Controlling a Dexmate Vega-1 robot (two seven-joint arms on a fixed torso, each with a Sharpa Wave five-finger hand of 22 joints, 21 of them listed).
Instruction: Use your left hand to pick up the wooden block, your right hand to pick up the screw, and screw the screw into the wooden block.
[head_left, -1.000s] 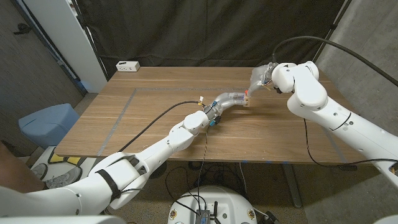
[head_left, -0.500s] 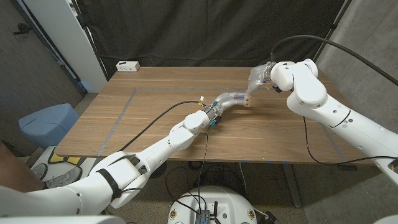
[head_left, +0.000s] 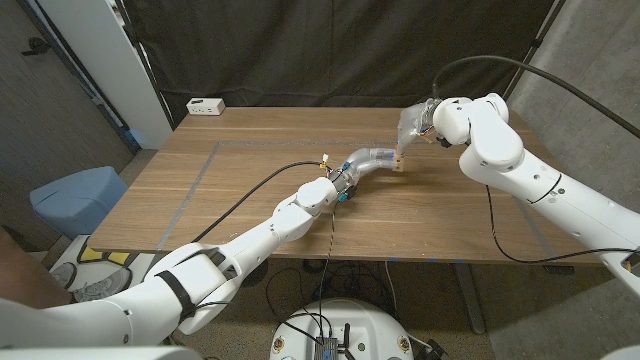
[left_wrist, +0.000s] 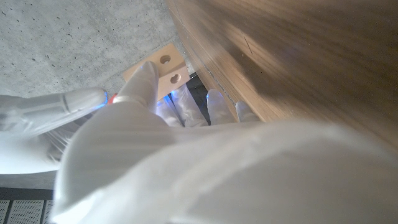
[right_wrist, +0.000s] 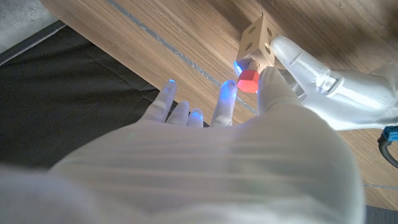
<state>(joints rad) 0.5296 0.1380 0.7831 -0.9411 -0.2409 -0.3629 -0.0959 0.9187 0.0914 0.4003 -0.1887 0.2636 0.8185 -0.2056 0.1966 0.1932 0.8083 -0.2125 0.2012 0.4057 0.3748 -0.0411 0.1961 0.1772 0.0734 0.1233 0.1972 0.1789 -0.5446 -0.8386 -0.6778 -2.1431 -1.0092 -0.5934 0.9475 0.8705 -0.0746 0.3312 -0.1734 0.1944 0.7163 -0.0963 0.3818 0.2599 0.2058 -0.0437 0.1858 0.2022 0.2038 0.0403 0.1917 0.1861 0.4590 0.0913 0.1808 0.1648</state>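
Spanning the tabletop, both arms meet right of its middle: left hand grips the wooden block, right hand pinches the red-headed screw at a hole; tightening apparently remains.

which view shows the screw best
The right wrist view: the screw shows its red head clearly, set against the wooden block. In the left wrist view only a red sliver shows. In the head view it is a tiny speck.
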